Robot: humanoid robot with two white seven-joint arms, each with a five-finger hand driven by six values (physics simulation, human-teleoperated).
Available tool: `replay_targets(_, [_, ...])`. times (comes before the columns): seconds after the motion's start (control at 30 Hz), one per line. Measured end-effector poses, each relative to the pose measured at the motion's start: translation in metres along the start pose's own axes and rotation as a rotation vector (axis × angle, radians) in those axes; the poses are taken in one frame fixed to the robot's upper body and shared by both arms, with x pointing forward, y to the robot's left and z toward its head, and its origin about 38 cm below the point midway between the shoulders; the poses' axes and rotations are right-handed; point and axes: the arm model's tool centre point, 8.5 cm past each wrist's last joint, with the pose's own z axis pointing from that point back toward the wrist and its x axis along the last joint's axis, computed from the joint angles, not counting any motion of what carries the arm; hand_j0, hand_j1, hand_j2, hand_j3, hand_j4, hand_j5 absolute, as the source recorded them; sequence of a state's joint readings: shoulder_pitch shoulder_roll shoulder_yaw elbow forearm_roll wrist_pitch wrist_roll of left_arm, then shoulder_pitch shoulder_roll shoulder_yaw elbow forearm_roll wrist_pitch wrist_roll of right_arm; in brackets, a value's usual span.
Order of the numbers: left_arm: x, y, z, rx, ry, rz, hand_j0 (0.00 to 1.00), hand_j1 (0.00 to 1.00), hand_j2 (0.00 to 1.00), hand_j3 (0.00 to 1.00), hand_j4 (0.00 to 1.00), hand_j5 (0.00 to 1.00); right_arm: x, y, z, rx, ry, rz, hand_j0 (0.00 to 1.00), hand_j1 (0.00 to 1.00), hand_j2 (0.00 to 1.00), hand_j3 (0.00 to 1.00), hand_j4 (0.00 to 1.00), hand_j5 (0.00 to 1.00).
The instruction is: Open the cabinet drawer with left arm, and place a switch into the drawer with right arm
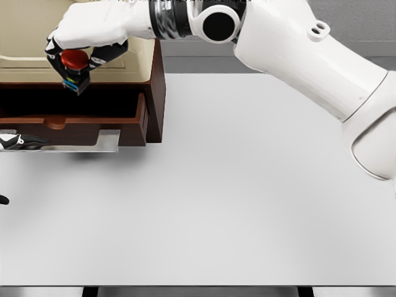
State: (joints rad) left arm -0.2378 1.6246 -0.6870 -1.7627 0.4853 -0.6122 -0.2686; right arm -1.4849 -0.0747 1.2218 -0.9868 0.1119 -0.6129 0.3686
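From the head camera I see a plain white bench (247, 185) filling most of the frame, its front edge running along the bottom with two dark legs showing beneath it. Behind its far edge there is a grey floor and a paler band of wall.

At the bench's far left corner stands a brown wooden cabinet (158, 93) with a cream-coloured top. Its drawer (74, 127) is pulled out towards me, the inside dark, and a flat silvery handle (93, 143) juts from its front.

My right arm (297, 55) comes in from the right edge and stretches across the back of the bench to the cabinet. The right hand (77, 49) has its dark fingers curled around a switch (75, 68), a red push-button on a black body with a blue base. The switch hangs above the open drawer, near its back, not touching it.

My left hand (18, 141) only just shows at the left edge, lying against the handle's left end. I cannot tell how its fingers are set.
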Motion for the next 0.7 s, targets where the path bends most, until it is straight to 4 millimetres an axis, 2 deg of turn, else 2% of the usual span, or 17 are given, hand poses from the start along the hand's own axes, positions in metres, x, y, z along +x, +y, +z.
replay_targets(0.2, [0.0002, 0.0002, -0.0001, 0.000, -0.001, -0.001, 1.00, 1.00, 1.00, 1.00, 1.00, 1.00, -0.0001, -0.0032, -0.0039, -0.003, 0.010, 0.029, 0.43, 0.43, 0.43, 0.43, 0.43, 0.43])
replay_targets(0.37, [0.0002, 0.0002, -0.0001, 0.000, -0.001, 0.000, 1.00, 1.00, 1.00, 1.00, 1.00, 1.00, 0.0014, -0.0048, -0.0061, -0.007, 0.007, 0.033, 0.57, 0.57, 0.57, 0.57, 0.57, 0.57])
replay_targets(0.57, [-0.0001, -0.0005, -0.0003, -0.001, -0.001, 0.000, 1.00, 1.00, 1.00, 1.00, 1.00, 1.00, 0.0007, -0.0025, -0.0079, -0.004, 0.009, 0.028, 0.60, 0.60, 0.60, 0.60, 0.60, 0.60])
replay_targets(0.7, [-0.0003, -0.0008, -0.0004, -0.001, -0.001, 0.002, 1.00, 1.00, 1.00, 1.00, 1.00, 1.00, -0.0008, 0.0008, -0.0089, -0.001, 0.013, 0.021, 0.68, 0.68, 0.68, 0.68, 0.68, 0.68])
